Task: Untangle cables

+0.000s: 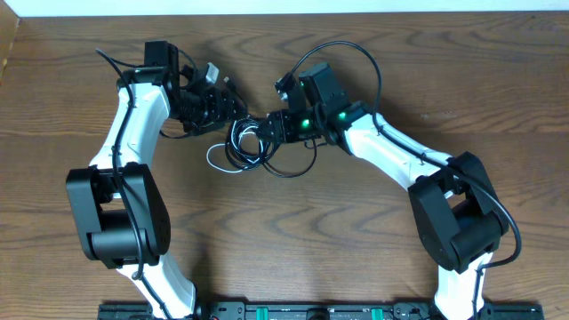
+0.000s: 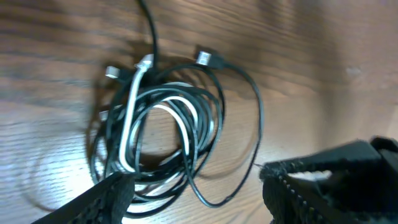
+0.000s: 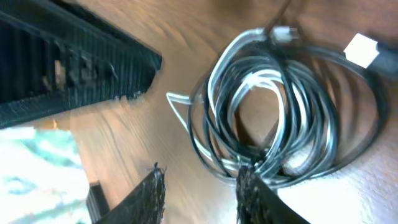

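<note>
A brown wooden table (image 1: pixel 373 231) lay under both arms. From overhead, the cables (image 1: pixel 250 142) formed one coil lying on the table below the left gripper (image 1: pixel 220 111) and the right gripper (image 1: pixel 269 130). In the left wrist view, the jaws were spread wide and the plug ends pointed left. In the right wrist view, the fingers (image 3: pixel 255 199) stood partly apart, both clear of the coil.

**Obscured and unreadable areas**

Overhead view: the cables (image 1: pixel 247 144) are partly covered by the left hand (image 1: pixel 224 114) and the right hand (image 1: pixel 271 129). Single strands are too small to trace, and neither hand's fingertips can be made out.

Left wrist view: fairly sharp, plug ends clear. Both fingers (image 2: pixel 106 199) run off the picture's lower edge.

Right wrist view: the coil is cut off at the right edge.
</note>
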`<action>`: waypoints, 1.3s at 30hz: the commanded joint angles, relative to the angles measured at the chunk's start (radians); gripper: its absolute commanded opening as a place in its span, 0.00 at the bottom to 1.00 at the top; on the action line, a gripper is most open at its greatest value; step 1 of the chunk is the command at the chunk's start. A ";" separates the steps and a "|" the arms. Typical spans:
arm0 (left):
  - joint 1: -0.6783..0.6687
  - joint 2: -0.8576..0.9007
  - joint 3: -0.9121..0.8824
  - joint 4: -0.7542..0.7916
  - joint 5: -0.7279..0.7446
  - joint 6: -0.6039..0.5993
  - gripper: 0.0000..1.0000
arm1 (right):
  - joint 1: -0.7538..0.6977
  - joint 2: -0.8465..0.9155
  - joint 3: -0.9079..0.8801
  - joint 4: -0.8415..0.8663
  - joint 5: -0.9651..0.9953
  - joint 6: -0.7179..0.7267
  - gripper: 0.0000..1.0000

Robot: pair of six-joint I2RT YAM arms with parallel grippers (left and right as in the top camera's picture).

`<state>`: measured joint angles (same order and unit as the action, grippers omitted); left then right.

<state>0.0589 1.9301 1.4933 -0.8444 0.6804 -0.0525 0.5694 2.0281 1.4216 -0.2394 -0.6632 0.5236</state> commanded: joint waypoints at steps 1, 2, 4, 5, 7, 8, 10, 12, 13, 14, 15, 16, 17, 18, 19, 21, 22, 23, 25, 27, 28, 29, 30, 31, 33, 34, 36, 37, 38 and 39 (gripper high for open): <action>0.017 0.011 -0.003 0.001 -0.055 -0.047 0.68 | -0.013 -0.027 0.157 -0.169 0.064 -0.140 0.35; 0.024 0.011 -0.003 0.001 -0.071 -0.061 0.68 | -0.012 -0.027 0.205 -0.253 0.110 -0.176 0.35; 0.037 0.011 -0.006 0.000 -0.132 -0.123 0.68 | -0.007 -0.027 0.277 -0.373 0.199 -0.231 0.36; 0.044 0.011 -0.011 0.002 -0.169 -0.161 0.68 | -0.003 -0.027 0.303 -0.410 0.236 -0.247 0.37; 0.058 0.011 -0.023 0.003 -0.250 -0.238 0.68 | 0.011 -0.027 0.341 -0.447 0.294 -0.275 0.39; 0.064 0.011 -0.032 0.004 -0.302 -0.285 0.68 | 0.019 -0.027 0.349 -0.448 0.317 -0.293 0.40; 0.074 0.011 -0.051 0.005 -0.391 -0.368 0.68 | 0.035 -0.027 0.351 -0.433 0.370 -0.329 0.41; 0.079 0.011 -0.067 0.006 -0.430 -0.409 0.68 | 0.047 -0.019 0.350 -0.420 0.415 -0.381 0.42; 0.082 0.011 -0.072 0.006 -0.438 -0.421 0.68 | 0.053 -0.016 0.350 -0.412 0.428 -0.420 0.41; 0.082 0.011 -0.076 0.010 -0.439 -0.421 0.68 | 0.058 -0.009 0.350 -0.403 0.429 -0.462 0.41; 0.082 0.011 -0.077 0.012 -0.439 -0.421 0.68 | 0.064 0.001 0.350 -0.391 0.429 -0.502 0.42; 0.082 0.011 -0.077 0.013 -0.439 -0.421 0.68 | 0.070 0.010 0.350 -0.379 0.429 -0.545 0.41; 0.082 0.011 -0.077 0.015 -0.439 -0.421 0.68 | 0.073 0.022 0.350 -0.368 0.430 -0.575 0.41; 0.082 0.011 -0.077 0.017 -0.439 -0.421 0.69 | 0.077 0.035 0.350 -0.356 0.429 -0.610 0.41; 0.082 0.011 -0.077 0.018 -0.439 -0.421 0.69 | 0.079 0.047 0.350 -0.349 0.429 -0.635 0.43; 0.082 0.011 -0.077 0.018 -0.439 -0.421 0.68 | 0.083 0.074 0.350 -0.337 0.430 -0.668 0.44; 0.082 0.011 -0.077 0.018 -0.439 -0.421 0.68 | 0.083 0.087 0.350 -0.331 0.430 -0.671 0.44; 0.082 0.011 -0.077 0.018 -0.439 -0.421 0.69 | 0.083 0.111 0.350 -0.322 0.429 -0.671 0.44; 0.082 0.011 -0.077 0.020 -0.439 -0.421 0.69 | 0.083 0.140 0.350 -0.309 0.429 -0.674 0.44; 0.082 0.011 -0.077 0.021 -0.439 -0.421 0.68 | 0.084 0.180 0.350 -0.288 0.425 -0.713 0.43; 0.082 0.011 -0.077 0.021 -0.439 -0.421 0.68 | 0.085 0.199 0.350 -0.276 0.425 -0.719 0.43; 0.082 0.011 -0.077 0.021 -0.439 -0.421 0.68 | 0.087 0.212 0.350 -0.268 0.425 -0.720 0.43; 0.082 0.011 -0.077 0.021 -0.439 -0.421 0.68 | 0.089 0.230 0.350 -0.257 0.424 -0.720 0.42; 0.082 0.011 -0.077 0.021 -0.439 -0.421 0.68 | 0.092 0.251 0.350 -0.242 0.425 -0.720 0.42; 0.082 0.011 -0.077 0.021 -0.439 -0.421 0.69 | 0.096 0.284 0.350 -0.219 0.425 -0.720 0.43; 0.082 0.011 -0.077 0.021 -0.439 -0.421 0.69 | 0.098 0.299 0.350 -0.206 0.425 -0.720 0.43; 0.082 0.011 -0.077 0.021 -0.439 -0.421 0.69 | 0.100 0.326 0.350 -0.189 0.425 -0.719 0.43; 0.082 0.011 -0.077 0.021 -0.439 -0.421 0.69 | 0.100 0.343 0.350 -0.183 0.424 -0.719 0.40; 0.082 0.011 -0.077 0.021 -0.439 -0.421 0.69 | 0.100 0.351 0.350 -0.183 0.425 -0.718 0.36; 0.082 0.011 -0.077 0.021 -0.439 -0.421 0.69 | 0.100 0.360 0.350 -0.183 0.424 -0.718 0.33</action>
<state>0.1402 1.9301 1.4178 -0.8246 0.2558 -0.4683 0.6613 2.3516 1.7626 -0.4240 -0.2386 -0.1810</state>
